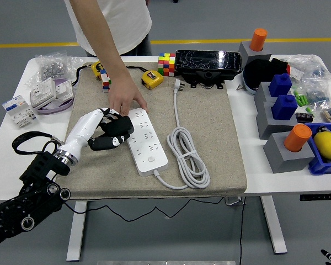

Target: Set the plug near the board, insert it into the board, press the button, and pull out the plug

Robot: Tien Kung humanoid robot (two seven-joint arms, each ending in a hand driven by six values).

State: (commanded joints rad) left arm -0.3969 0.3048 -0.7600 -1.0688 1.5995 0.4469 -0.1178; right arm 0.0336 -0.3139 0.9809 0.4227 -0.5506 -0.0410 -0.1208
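A white power strip [147,142] lies on the beige mat [209,121], and its white cord is coiled [188,156] to its right. The cord's own white plug [179,85] rests on the mat near the far edge. My left hand [113,132] hovers just left of the strip's far half. Its black fingers [121,126] are curled on a small dark plug that they mostly hide. The plug is clear of the sockets. A person's hand [124,101] presses down on the strip's far left corner. My right arm is out of sight.
Beside the mat's far edge are a yellow tape measure [152,79], a colour cube [166,63] and a black box [208,64]. Grey and blue blocks [279,105] with orange cylinders crowd the right. White sockets [49,92] and bags lie at the left.
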